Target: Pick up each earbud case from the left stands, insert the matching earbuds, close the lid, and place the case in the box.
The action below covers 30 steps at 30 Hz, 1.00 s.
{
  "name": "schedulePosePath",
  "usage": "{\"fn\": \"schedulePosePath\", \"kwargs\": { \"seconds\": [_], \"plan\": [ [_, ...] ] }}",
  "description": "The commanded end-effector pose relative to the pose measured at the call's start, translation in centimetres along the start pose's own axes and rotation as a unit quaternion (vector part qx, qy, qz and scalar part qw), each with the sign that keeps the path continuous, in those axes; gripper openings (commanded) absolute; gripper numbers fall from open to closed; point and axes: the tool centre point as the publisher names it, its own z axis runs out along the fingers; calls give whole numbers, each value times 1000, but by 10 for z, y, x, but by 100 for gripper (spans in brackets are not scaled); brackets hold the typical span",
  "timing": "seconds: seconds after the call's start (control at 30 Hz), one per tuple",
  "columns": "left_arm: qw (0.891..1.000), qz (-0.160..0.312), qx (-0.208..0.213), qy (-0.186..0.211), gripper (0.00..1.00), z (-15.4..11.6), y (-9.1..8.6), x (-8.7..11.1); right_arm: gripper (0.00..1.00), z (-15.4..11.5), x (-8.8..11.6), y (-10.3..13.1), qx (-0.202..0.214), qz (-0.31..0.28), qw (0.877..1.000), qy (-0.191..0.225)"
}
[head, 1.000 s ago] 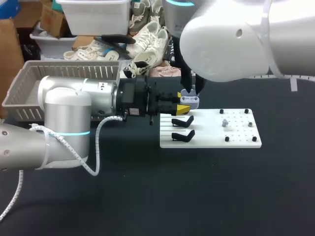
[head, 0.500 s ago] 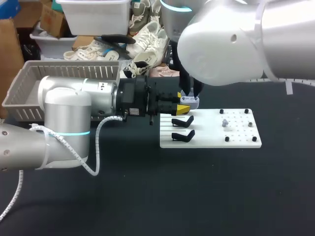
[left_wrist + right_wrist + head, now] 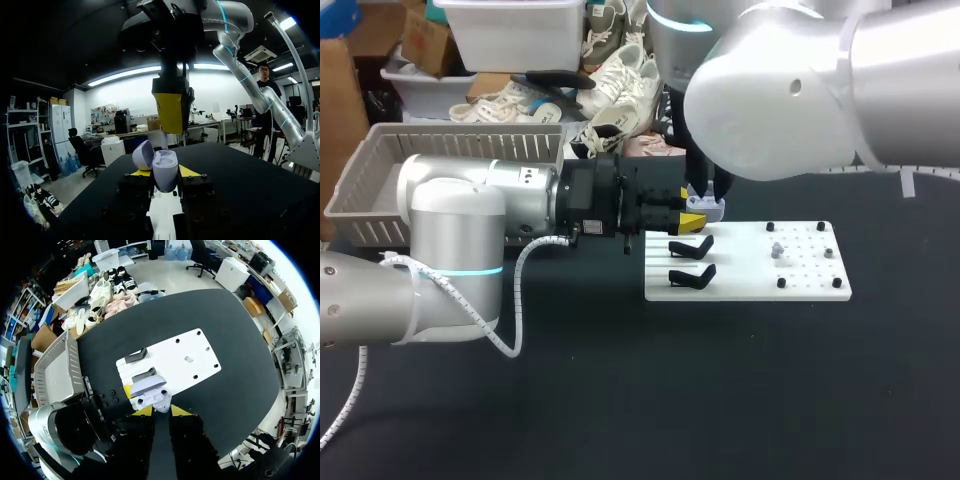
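honestly it's early going: one lavender earbud case (image 3: pixel 164 169) is off the stands (image 3: pixel 691 246) with its lid flipped open, an earbud (image 3: pixel 777 250) sits on the white board (image 3: pixel 815 287), and the box (image 3: pixel 380 150) shows nothing inside. left gripper (image 3: pixel 686 211) has its jaws clamped on the case from both sides. right gripper (image 3: pixel 161 411) hangs just over the case, and i can't tell if its jaws hold anything.

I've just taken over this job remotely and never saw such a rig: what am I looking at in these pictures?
Two robot arms stand at a black table. One picture looks down from overhead; the round ones come from cameras on each wrist. The left gripper is shut on an open lilac earbud case; the right gripper hangs above it. On the table lies a white board with two black stands and probably one earbud. A grey basket sits to its left.
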Motion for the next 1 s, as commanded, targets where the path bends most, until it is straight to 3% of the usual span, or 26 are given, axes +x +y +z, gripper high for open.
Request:
{"fn": "schedulePosePath", "kwargs": {
  "seconds": [0.03,1.0],
  "plan": [
    [1000,1,-1,-1,0,0,0,0,0,2,1,-2,-1,3,1000,-1],
    [1000,1,-1,-1,0,0,0,0,0,15,-2,2,10,6,1000,9]
  ]
}}
